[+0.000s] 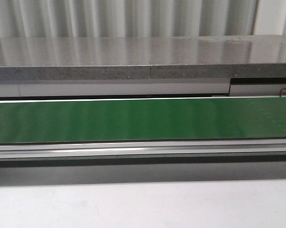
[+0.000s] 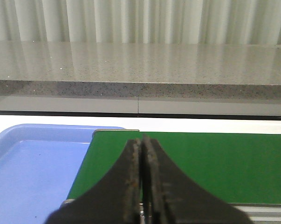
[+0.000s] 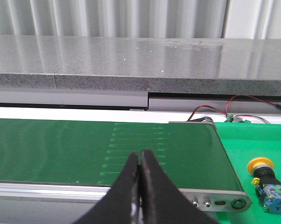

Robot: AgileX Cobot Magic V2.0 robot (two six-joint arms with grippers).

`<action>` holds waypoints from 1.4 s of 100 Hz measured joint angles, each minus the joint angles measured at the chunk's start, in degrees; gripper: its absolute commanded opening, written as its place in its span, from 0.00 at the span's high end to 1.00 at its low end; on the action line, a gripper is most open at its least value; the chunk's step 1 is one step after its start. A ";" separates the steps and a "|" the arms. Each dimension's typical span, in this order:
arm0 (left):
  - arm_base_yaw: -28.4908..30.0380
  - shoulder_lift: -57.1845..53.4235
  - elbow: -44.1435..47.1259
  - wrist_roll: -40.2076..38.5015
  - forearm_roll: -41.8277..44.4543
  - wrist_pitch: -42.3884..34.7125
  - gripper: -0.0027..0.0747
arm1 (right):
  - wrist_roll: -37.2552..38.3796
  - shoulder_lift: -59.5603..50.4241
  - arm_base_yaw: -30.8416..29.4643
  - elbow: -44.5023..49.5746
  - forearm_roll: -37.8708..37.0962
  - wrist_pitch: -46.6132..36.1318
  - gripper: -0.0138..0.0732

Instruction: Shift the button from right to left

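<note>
The button, with its yellow cap, black collar and blue-grey block, lies on a bright green surface just past the right end of the green belt; it shows only in the right wrist view. My right gripper is shut and empty, over the belt's near edge, well to the left of the button. My left gripper is shut and empty over the belt's left end. Neither gripper shows in the front view, where the belt is bare.
A blue tray sits just off the belt's left end. A grey stone shelf runs behind the belt. Red and black wires lie by the belt's far right corner. A metal rail edges the belt's front.
</note>
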 measured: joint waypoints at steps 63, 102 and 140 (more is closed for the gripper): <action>0.00 0.00 0.00 0.00 0.00 0.00 0.99 | 0.00 0.37 0.00 -6.42 3.40 6.29 0.92; 0.00 0.00 0.00 0.00 0.00 0.00 0.99 | 0.00 21.86 0.00 -31.89 2.86 34.10 0.92; 0.00 0.00 0.00 0.00 0.00 0.00 0.99 | 0.00 37.84 0.00 -39.17 3.88 40.50 0.87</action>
